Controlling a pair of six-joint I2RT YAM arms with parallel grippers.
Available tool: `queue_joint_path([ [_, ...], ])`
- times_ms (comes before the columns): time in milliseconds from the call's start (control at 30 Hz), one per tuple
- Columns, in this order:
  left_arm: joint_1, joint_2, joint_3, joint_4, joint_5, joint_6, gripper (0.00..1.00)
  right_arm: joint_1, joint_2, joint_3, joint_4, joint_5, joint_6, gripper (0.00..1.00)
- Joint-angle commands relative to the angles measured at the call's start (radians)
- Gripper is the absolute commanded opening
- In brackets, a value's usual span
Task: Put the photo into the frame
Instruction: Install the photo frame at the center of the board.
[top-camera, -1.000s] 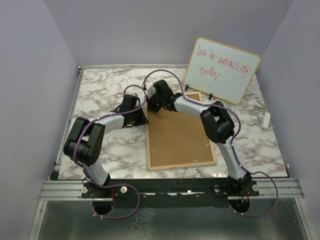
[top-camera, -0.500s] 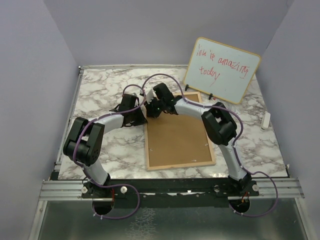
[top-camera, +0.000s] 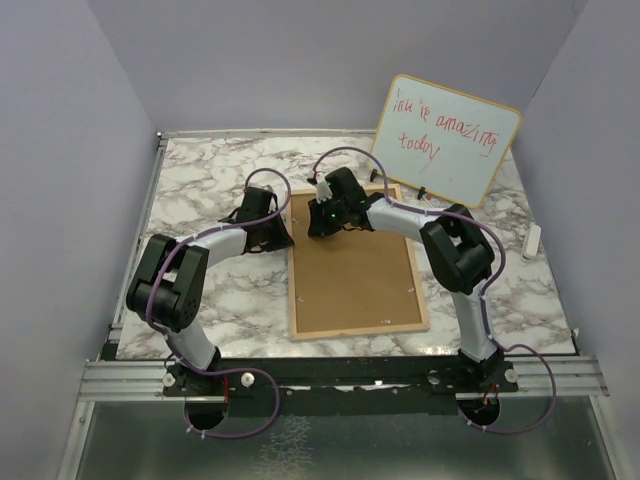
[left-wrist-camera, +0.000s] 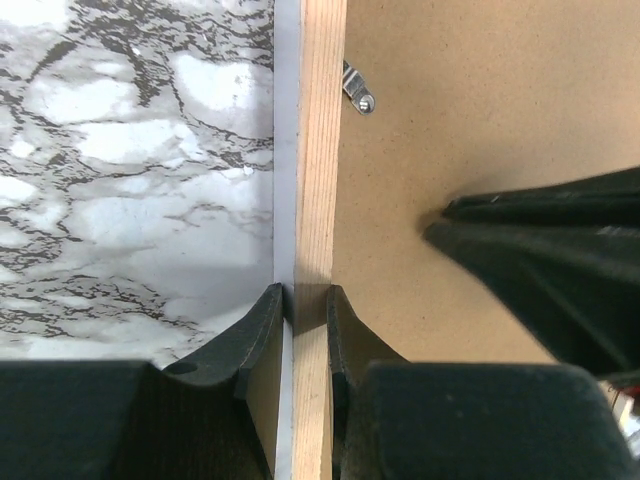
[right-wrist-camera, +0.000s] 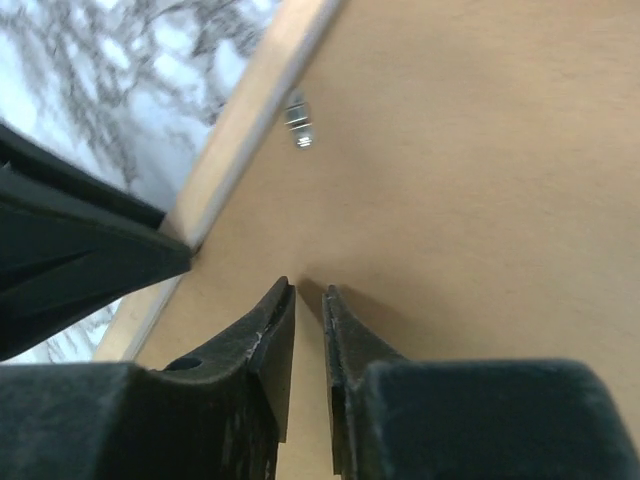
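Pinching frame (left-wrist-camera: 318, 200) rail, left gripper (left-wrist-camera: 305, 310), right gripper (right-wrist-camera: 308, 300) above backing

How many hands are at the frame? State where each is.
2. The left hand grips the frame by its left rail; the right hand, nearly shut, points at the backing board beside it.

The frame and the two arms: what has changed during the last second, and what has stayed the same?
The right pincer moved rightward, from beside the left pincer onto the brown backing board, nearly shut. The frame shifted slightly left and straightened. The left pincer stayed clamped on the frame's left rail; the whiteboard did not move.
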Motion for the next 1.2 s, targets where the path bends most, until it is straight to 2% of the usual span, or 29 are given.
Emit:
queue_joint_path([
  [0, 0.035, 0.036, -0.024, -0.089, -0.159, 0.053, 0.12, -0.025, -0.005, 0.008, 0.006, 0.000, 0.121, 0.25],
  [100, 0.035, 0.036, -0.023, -0.090, -0.159, 0.054, 0.13, -0.025, 0.039, 0.071, -0.004, -0.007, 0.180, 0.31],
  [267, 0.035, 0.044, -0.022, -0.089, -0.159, 0.057, 0.15, -0.025, 0.116, 0.167, -0.002, -0.034, 0.271, 0.34],
  [400, 0.035, 0.056, -0.022, -0.087, -0.153, 0.060, 0.16, -0.025, 0.185, 0.234, 0.001, -0.071, 0.330, 0.33],
  [533, 0.035, 0.068, -0.021, -0.084, -0.137, 0.066, 0.15, -0.025, 0.246, 0.267, 0.000, -0.095, 0.361, 0.26],
  [967, 0.035, 0.084, -0.027, -0.072, -0.116, 0.068, 0.14, -0.025, 0.338, 0.306, -0.040, -0.002, 0.372, 0.26],
  [1167, 0.035, 0.087, -0.031, -0.072, -0.117, 0.070, 0.14, -0.026, 0.289, 0.266, -0.031, 0.149, 0.365, 0.30],
])
